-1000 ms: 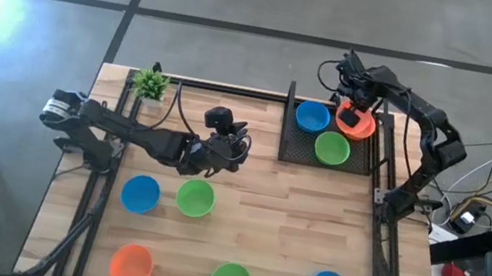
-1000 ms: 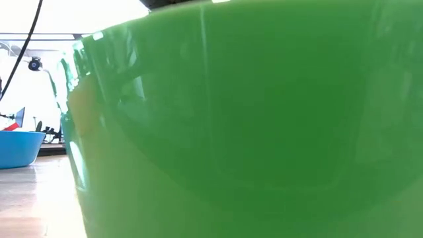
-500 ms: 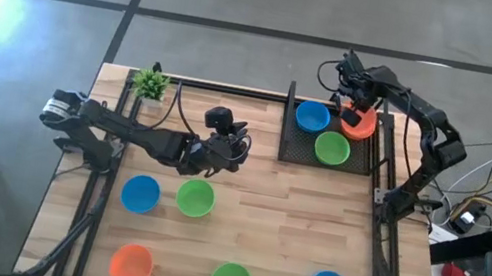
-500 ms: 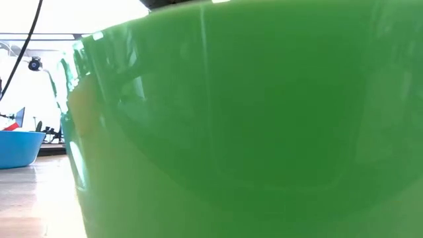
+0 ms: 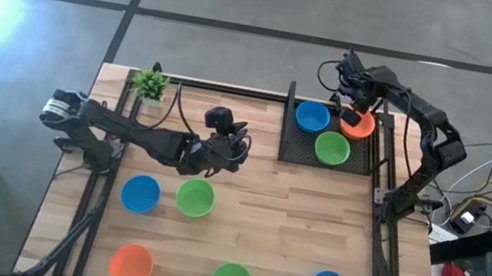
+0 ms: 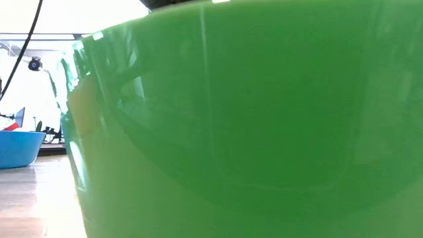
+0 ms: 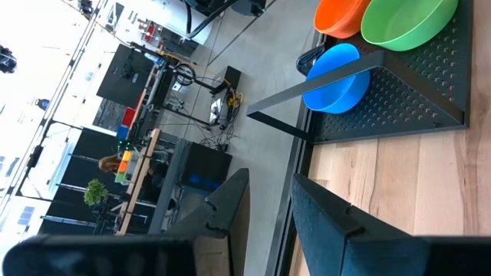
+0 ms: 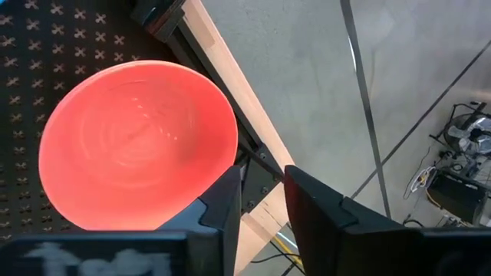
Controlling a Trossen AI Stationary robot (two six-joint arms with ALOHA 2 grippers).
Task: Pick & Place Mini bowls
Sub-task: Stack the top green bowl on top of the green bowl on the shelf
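High view: right gripper [image 5: 356, 110], upper right, hovers over the orange bowl [image 5: 360, 125] in the black tray [image 5: 299, 150]; left gripper [image 5: 221, 146] waits mid-table, slightly open.

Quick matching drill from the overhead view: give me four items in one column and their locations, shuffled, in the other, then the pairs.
Items:
1. right gripper
2. left gripper
3. potted plant
4. black tray

Places:
A. far left corner of the table
B. over the bare wood at mid-table, holding nothing
C. far right part of the table, holding a blue, a green and an orange bowl
D. at the orange bowl in the tray

Pairs: 1-D, 2-B, 3-A, 4-C
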